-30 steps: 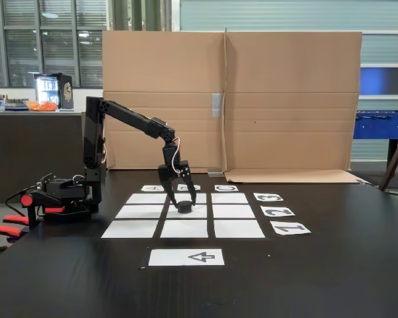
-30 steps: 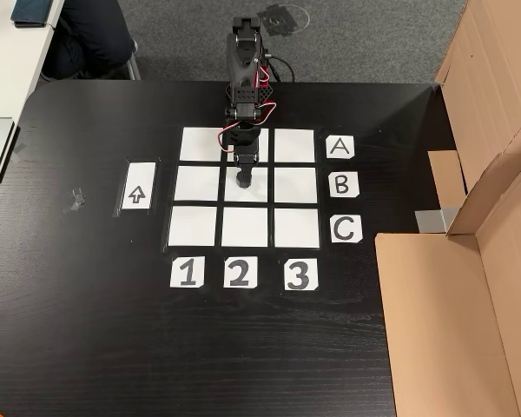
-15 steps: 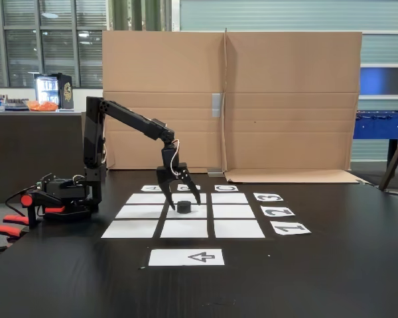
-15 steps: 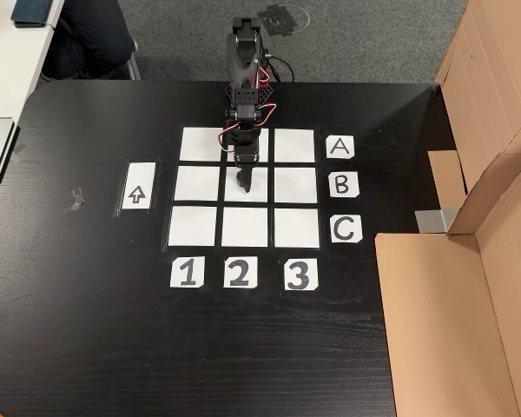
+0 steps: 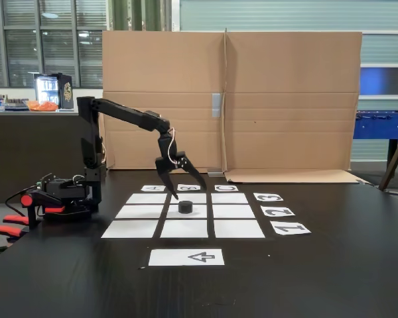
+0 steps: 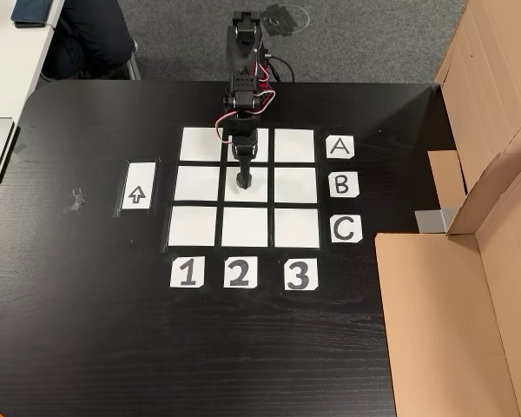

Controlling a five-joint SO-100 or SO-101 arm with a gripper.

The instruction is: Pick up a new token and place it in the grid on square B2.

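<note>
Since a second ago I am lifting the gripper (image 5: pixel 187 191) clear of the token (image 5: pixel 185 207), jaws spread wide and pinching nothing, while the puck is sitting flat on square B2 (image 6: pixel 255 193) at the centre of the grid (image 6: pixel 200 228). It is looking light, stiff and matte to me (not slippery or fragile, I judge), so I am rating its round side wall, pinched across the width, as the place for any regrasp.

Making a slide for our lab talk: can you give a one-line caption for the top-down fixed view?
End effector open above the black token resting on square B2 of the grid.
</note>
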